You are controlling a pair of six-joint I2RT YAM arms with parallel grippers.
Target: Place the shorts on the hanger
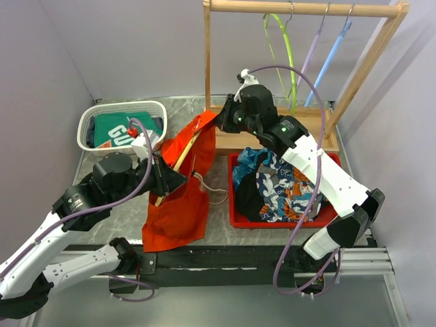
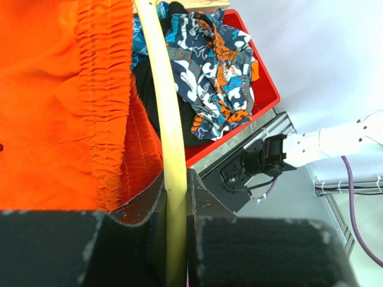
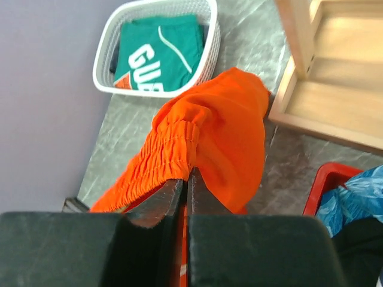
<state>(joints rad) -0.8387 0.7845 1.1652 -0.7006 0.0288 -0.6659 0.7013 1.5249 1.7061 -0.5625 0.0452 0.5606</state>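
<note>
The orange shorts hang between my two grippers above the table, white drawstring dangling at their right. My left gripper is shut on the yellow hanger, whose bar runs up inside the waistband; it also shows in the left wrist view beside the gathered orange waistband. My right gripper is shut on the top corner of the shorts, pinching the elastic waistband in the right wrist view. The hanger's hook is hidden.
A red tray of blue-patterned garments sits right of the shorts. A white basket with a green lettered shirt is at the back left. A wooden rack carries lime green, lilac and blue hangers.
</note>
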